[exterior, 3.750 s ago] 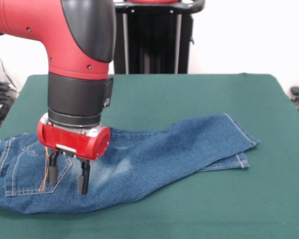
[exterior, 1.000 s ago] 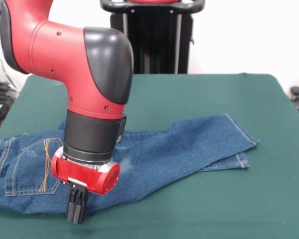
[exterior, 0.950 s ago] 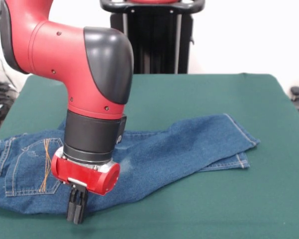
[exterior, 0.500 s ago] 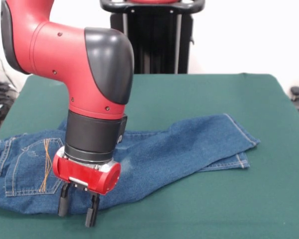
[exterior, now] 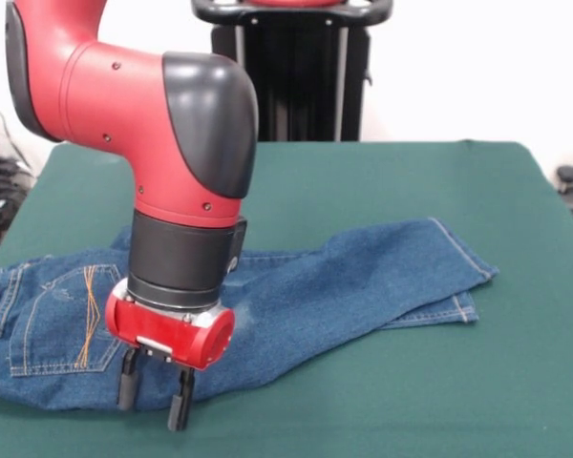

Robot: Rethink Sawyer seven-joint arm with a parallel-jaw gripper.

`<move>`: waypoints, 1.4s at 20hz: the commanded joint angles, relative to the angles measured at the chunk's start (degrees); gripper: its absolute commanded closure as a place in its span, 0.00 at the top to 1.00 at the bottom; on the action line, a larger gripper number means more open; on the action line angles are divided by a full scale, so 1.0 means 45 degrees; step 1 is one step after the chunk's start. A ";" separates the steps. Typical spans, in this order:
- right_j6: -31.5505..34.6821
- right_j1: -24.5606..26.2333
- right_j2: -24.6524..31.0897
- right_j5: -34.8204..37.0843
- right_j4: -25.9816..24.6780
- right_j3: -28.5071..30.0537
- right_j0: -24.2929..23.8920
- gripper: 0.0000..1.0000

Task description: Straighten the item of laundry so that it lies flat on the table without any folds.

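Your gripper (exterior: pixel 153 396) stands with its jaws parted and nothing between them, tips low at the near hem of the jeans (exterior: pixel 267 310). From this angle it is hard to tell whether the tips touch cloth or hover just above. The jeans spread to either side of the jaws across the table (exterior: pixel 411 191), one leg lying over the other off to one side. If you close here you may pinch both layers, or only the table felt, and a pull would then drag the fold along rather than open it.
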 commanded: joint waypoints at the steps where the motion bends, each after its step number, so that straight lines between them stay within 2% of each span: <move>1: 0.3109 -0.0713 0.0212 0.0571 0.0852 0.2445 0.0936 1.00; 10: 0.3080 -0.0937 0.0009 0.0425 0.1363 0.2995 0.1176 1.00; 28: 0.2116 0.0334 0.1017 -0.1109 0.0984 0.2157 0.0208 1.00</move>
